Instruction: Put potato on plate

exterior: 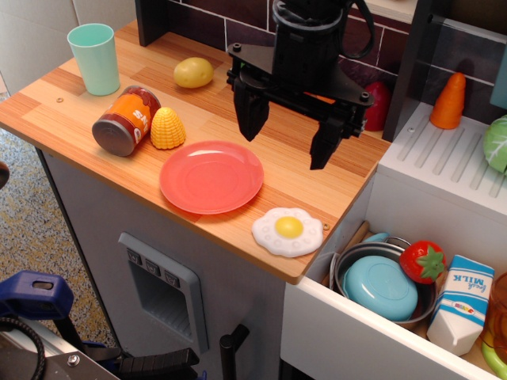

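The potato [193, 72] is a small yellowish-tan oval lying on the wooden counter near the back, left of the arm. The coral-red plate [211, 176] lies flat near the counter's front edge, empty. My black gripper [289, 133] hangs open and empty above the counter, just right of and behind the plate, its two fingers spread wide. The potato is well to the gripper's left, apart from it.
A ribbed yellow corn piece [167, 128] and a tipped orange can [125, 120] lie left of the plate. A mint cup [95, 58] stands far left. A fried egg [287, 230] lies at the front right. Drawer to the right holds a blue dish [380, 288], tomato [421, 261], milk carton [461, 304].
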